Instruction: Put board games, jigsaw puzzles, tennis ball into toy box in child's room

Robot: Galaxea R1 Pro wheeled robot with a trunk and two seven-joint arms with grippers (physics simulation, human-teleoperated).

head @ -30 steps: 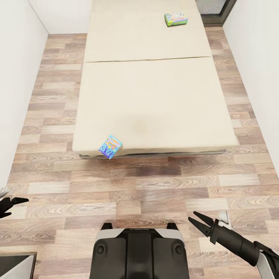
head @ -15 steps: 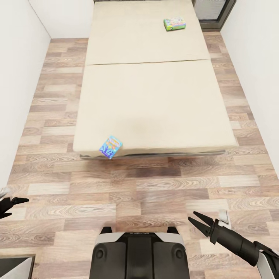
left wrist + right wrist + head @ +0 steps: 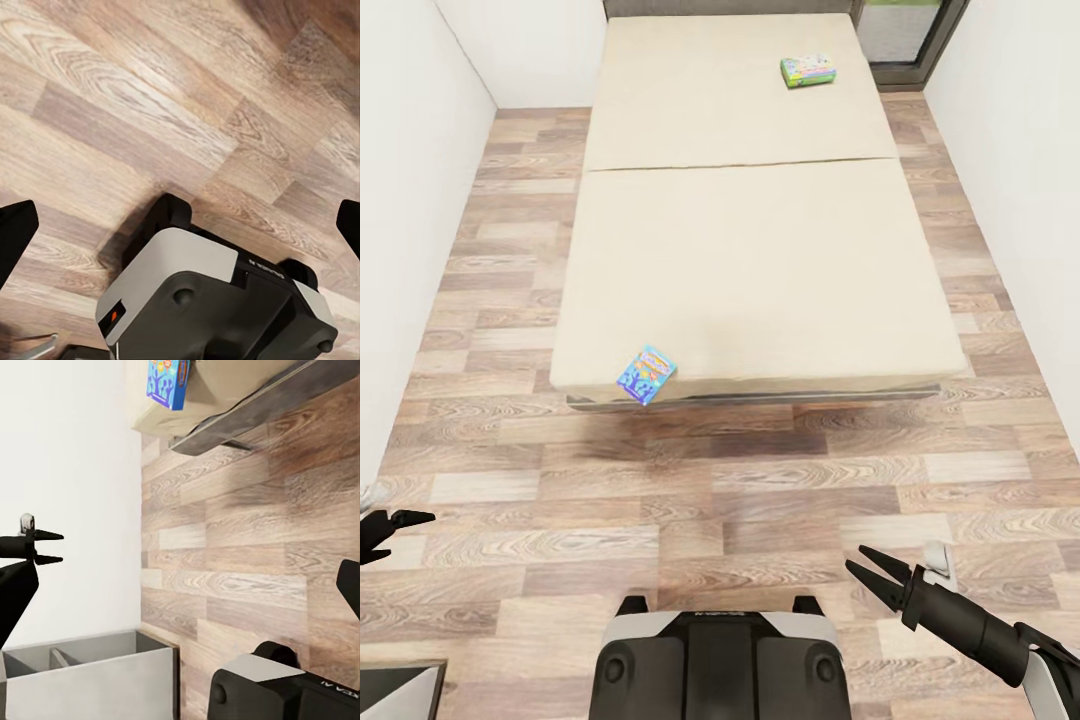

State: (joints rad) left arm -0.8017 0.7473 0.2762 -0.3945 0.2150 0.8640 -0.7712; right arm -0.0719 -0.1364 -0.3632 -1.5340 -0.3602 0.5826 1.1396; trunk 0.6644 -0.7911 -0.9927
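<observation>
Bed [image 3: 760, 250] is the landmark: beige mattress, grey frame, lengthwise between white walls on plank floor [image 3: 710, 490]. Blue game [image 3: 646, 374] lies at the bed's near edge toward its left corner, tilted, one corner past the edge; also seen in right wrist view [image 3: 168, 381] w/ the frame below it. Green-edged game [image 3: 808, 70] lies flat at the bed's far end nr the right side, well apart from the blue one. Dark-framed window [image 3: 905, 30] sits past the bed's far right corner. Robot base [image 3: 715, 660] stands on the floor short of the bed's foot. Left gripper [image 3: 400, 520] & right gripper [image 3: 872, 574] hang over the floor on the near side of the bed, both w/ fingers spread, nothing held. Right wrist view has a grey bin [image 3: 82, 675] w/ a divider by the wall; contents can't be told. Left wrist view looks down on floor & base [image 3: 202, 300].
</observation>
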